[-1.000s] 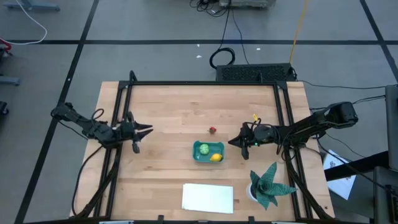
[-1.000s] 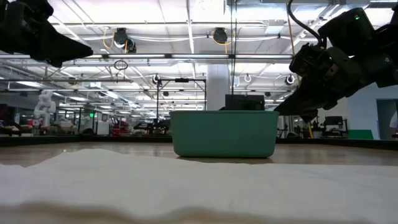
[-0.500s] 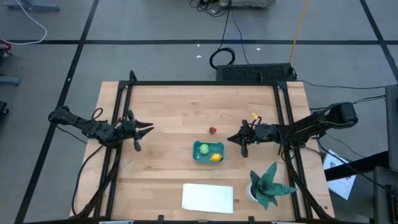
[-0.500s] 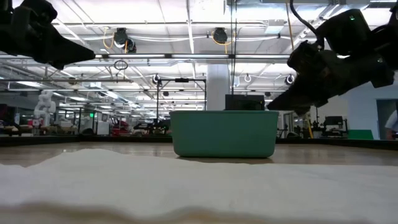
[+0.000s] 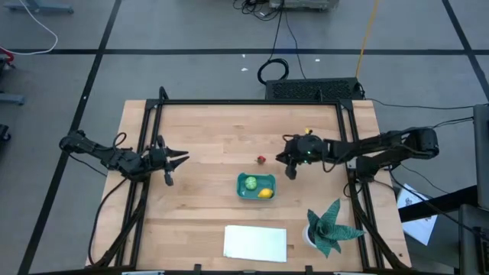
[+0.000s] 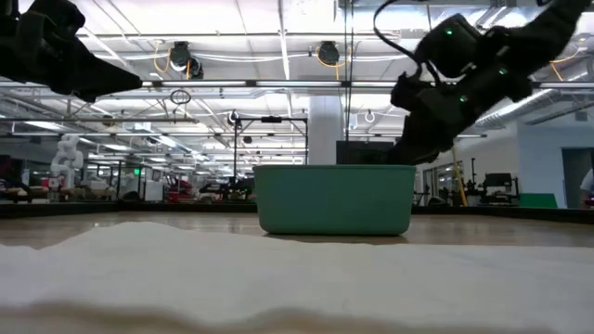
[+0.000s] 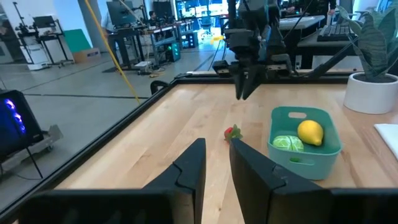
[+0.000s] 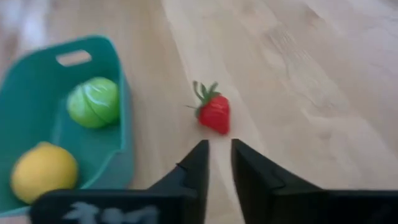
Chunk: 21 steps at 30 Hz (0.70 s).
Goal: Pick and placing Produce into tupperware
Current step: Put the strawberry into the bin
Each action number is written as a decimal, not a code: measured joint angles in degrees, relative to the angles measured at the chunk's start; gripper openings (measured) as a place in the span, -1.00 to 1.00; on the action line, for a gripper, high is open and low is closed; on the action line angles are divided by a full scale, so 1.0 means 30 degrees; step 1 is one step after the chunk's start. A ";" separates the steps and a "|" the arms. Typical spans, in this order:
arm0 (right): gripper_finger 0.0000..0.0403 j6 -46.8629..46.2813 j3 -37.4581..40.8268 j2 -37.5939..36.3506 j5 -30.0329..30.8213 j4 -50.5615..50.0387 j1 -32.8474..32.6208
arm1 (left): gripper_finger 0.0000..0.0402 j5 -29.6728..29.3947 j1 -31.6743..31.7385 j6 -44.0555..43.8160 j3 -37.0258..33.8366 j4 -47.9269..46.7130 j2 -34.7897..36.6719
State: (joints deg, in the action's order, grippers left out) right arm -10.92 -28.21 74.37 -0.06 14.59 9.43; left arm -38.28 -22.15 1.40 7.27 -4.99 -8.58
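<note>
Right wrist view shows my right pincer (image 8: 219,163) slightly parted just short of the strawberry (image 8: 214,112) on the table (image 8: 298,74) — beside the tub (image 8: 37,62) holding lemon (image 8: 41,169) and cabbage (image 8: 93,101) — my left pincer (image 5: 177,158) narrowly open, empty.

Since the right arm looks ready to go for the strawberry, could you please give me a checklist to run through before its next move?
1. Strawberry out in the open on the table, apart from the tub: ok.
2. Right end effector lined up with it: ok, berry sits just ahead of the fingers.
3. Fingers parted enough to take the berry: not ok, only a narrow gap.
4. Room left in the tub: ok, just the lemon and green ball inside.
5. Left end effector clear of the path: ok, waiting at the table's left side.
</note>
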 joint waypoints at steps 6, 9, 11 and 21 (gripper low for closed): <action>-0.24 0.3242 -0.2685 0.0000 -0.0036 -0.4895 0.0791 | -0.61 0.0029 0.0000 -0.0027 0.0000 -0.0002 -0.0007; 0.04 0.4932 -0.3664 0.0000 -0.0481 -0.6236 0.1201 | -0.61 0.0029 0.0000 -0.0050 0.0000 -0.0002 -0.0007; 0.20 0.5956 -0.4033 0.0000 -0.0704 -0.6575 0.1391 | -0.61 0.0029 0.0000 -0.0056 0.0000 -0.0036 -0.0007; 0.46 0.8684 -0.5121 0.0005 -0.3273 -0.6418 0.2121 | -0.61 0.0029 0.0000 -0.0173 0.0000 -0.0731 -0.0015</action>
State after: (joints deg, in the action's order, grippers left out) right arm 15.14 -43.57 74.38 -9.88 -4.67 15.79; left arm -38.20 -22.15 0.89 7.27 -7.18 -8.62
